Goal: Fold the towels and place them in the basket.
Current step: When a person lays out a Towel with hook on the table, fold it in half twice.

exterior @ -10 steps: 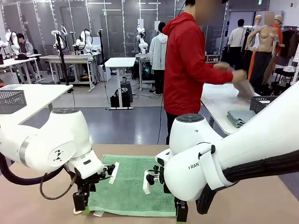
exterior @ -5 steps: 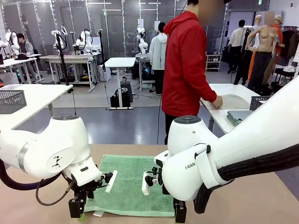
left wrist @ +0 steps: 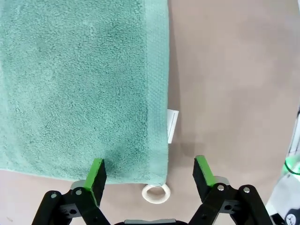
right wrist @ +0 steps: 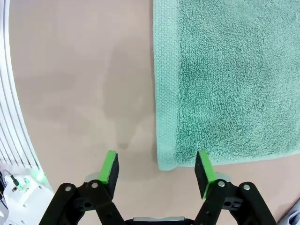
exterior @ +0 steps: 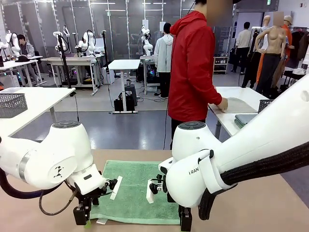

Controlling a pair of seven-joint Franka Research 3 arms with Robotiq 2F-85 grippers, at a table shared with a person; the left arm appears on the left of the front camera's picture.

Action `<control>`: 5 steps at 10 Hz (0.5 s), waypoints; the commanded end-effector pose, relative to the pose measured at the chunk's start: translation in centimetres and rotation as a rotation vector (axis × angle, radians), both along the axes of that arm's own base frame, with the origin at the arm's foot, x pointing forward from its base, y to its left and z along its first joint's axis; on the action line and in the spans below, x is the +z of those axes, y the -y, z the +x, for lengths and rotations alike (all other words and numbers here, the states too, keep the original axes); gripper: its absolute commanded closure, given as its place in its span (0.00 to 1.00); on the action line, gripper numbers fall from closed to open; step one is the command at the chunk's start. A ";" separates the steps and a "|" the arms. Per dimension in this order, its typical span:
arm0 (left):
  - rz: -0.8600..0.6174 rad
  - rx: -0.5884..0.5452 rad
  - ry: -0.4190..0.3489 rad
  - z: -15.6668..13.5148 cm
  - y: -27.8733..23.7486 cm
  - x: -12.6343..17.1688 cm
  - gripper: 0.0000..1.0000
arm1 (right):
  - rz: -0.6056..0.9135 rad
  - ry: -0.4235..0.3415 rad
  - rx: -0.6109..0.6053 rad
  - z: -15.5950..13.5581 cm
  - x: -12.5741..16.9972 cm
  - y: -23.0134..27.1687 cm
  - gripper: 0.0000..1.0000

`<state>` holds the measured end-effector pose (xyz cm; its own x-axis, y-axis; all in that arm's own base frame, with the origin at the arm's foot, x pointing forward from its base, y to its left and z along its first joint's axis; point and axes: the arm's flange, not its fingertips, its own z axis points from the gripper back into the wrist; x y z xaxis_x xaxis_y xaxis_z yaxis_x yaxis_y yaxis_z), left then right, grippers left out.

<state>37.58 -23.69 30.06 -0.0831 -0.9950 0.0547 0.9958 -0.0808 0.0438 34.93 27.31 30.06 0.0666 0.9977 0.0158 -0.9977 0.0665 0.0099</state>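
**Green towel flat on bench, both pincers spread over its near corners**

- Far left, on a white side table: a wire-mesh basket (exterior: 12, 104).
- Left gripper (exterior: 82, 220) is low over the near-left corner of the green towel (exterior: 135, 191). In the wrist view the left gripper (left wrist: 150, 171) has its green pads well apart, nothing clamped. One pad is at the towel's (left wrist: 79, 84) near hem, the other over bare bench (left wrist: 234, 70). The towel corner lies between them.
- A white loop (left wrist: 156, 193) sticks out from that corner onto the bench. A small white tag (left wrist: 172, 124) pokes out of the side hem further up.
- The towel lies spread flat and unfolded on the bench (exterior: 270, 208), about mid-width.
- Right gripper (exterior: 183, 222) is low at the towel's near-right corner. In the wrist view the right gripper (right wrist: 157, 166) also has its pads apart and holds nothing. The rounded towel (right wrist: 229, 70) corner sits between the pads, about midway. Cannot tell whether it touches.
- Beyond the far edge: a person (exterior: 193, 67) in a red jacket faces a white table on the right, with one hand (exterior: 223, 104) on a pale grey towel (exterior: 241, 105) spread there.
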 end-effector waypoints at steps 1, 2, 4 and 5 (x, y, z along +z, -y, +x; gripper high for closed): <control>0.016 0.020 0.041 -0.3 0.3 -0.5 0.20 | -0.003 -0.004 0.013 0.5 0.0 0.0 0.36; 0.018 0.026 0.053 -0.3 0.2 -0.5 0.20 | 0.000 -0.005 0.012 0.5 -0.1 0.0 0.36; 0.026 0.030 0.074 -0.4 0.2 -0.3 0.35 | 0.003 -0.006 0.017 0.6 -0.1 0.1 0.51; 0.031 0.036 0.073 -0.3 0.2 -0.3 0.19 | 0.001 -0.009 0.005 0.8 -0.1 0.1 0.51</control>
